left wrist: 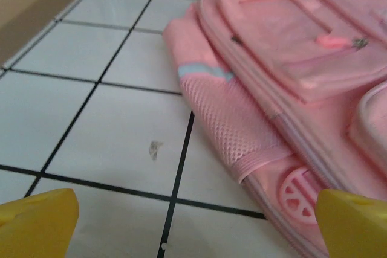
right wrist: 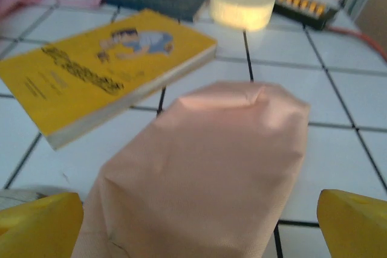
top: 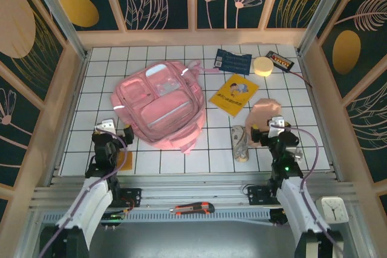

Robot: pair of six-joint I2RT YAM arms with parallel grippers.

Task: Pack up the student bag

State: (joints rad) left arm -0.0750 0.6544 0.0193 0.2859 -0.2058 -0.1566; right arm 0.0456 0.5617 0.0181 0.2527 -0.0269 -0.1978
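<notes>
The student bag (top: pixel 158 102), a large pink backpack, lies flat on the white tiled table left of centre. My left gripper (top: pixel 113 129) sits low at its near-left corner. In the left wrist view the bag, with its mesh side pocket, fills most of the right half. The left gripper (left wrist: pixel 193 231) is open, with bare tile between its yellow fingertips (left wrist: pixel 36 222). My right gripper (top: pixel 271 125) is open over a small peach cloth piece (top: pixel 266 110). In the right wrist view that cloth (right wrist: pixel 205 167) lies ahead of and between the yellow fingertips (right wrist: pixel 354 225), untouched.
A yellow book (top: pixel 234 93) lies right of the bag, with a dark blue booklet (top: pixel 233 61), a cream round roll (top: pixel 262 66) and a black device (top: pixel 280 60) behind it. A patterned rolled pouch (top: pixel 240 143) lies left of the right gripper. A box cutter (top: pixel 192 209) rests on the front rail.
</notes>
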